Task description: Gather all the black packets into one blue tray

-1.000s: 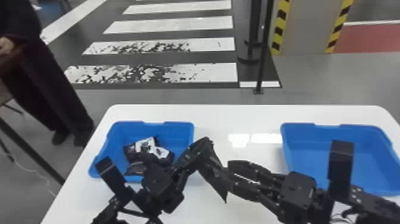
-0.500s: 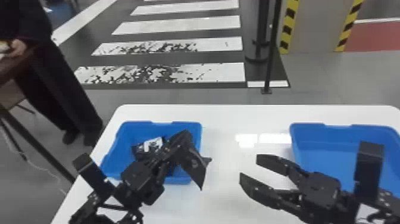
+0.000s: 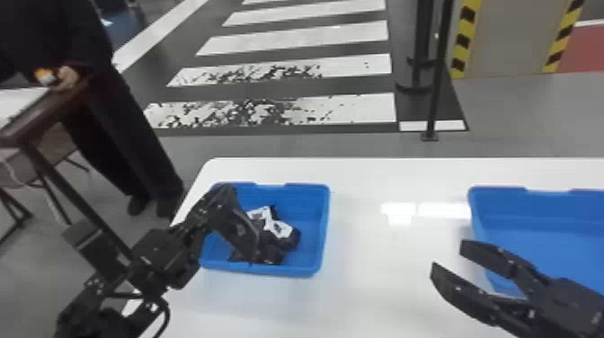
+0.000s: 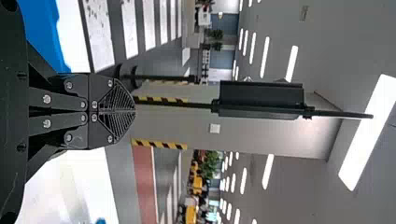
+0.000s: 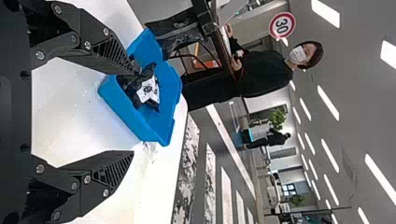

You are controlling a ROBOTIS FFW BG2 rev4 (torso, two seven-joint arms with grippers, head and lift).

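Black packet, seemingly pinched in the closed left gripper, hanging over the 8 o'clock side of the left blue tray. Ease slightly toward 3 o'clock, above the loose packets inside. Lower well within the rim before letting go, to avoid draping film over the edge. Keep the right gripper, spread and empty at 4 o'clock from that tray, out of the way.

Crosswalk, pole and pillar, head view.
The crosswalk's near stripes were worn; yellow-and-black bands edged the pillar. The right wrist view included a round red-rimmed sign, ceiling lights and a plant.
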